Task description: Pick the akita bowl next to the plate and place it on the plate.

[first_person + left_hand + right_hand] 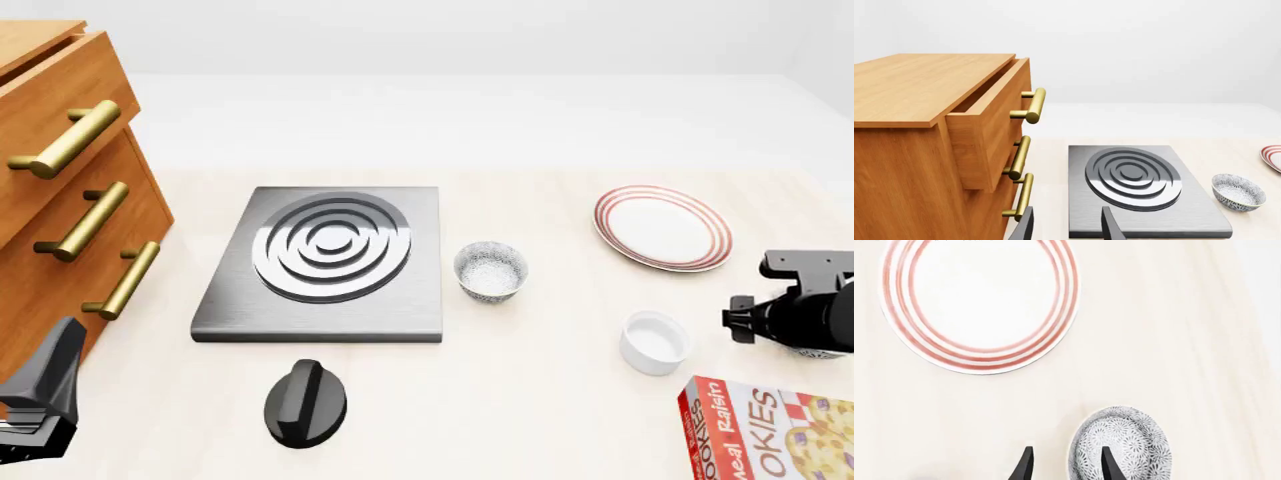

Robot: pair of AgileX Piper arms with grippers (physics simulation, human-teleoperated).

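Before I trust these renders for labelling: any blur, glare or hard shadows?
Front view: sharp, flat light, faint shadow under the akita bowl. Right wrist view: sharp, the plate nearly shadowless. Left wrist view: sharp, soft sheen on the stove burner.

Under the right gripper (1064, 462), whose fingers are black, the bowl (1127, 447) is grey-black speckled on white. Beyond it the plate (981, 300) is white with thin red rings at its rim. The tabletop (1201, 340) is pale wood.
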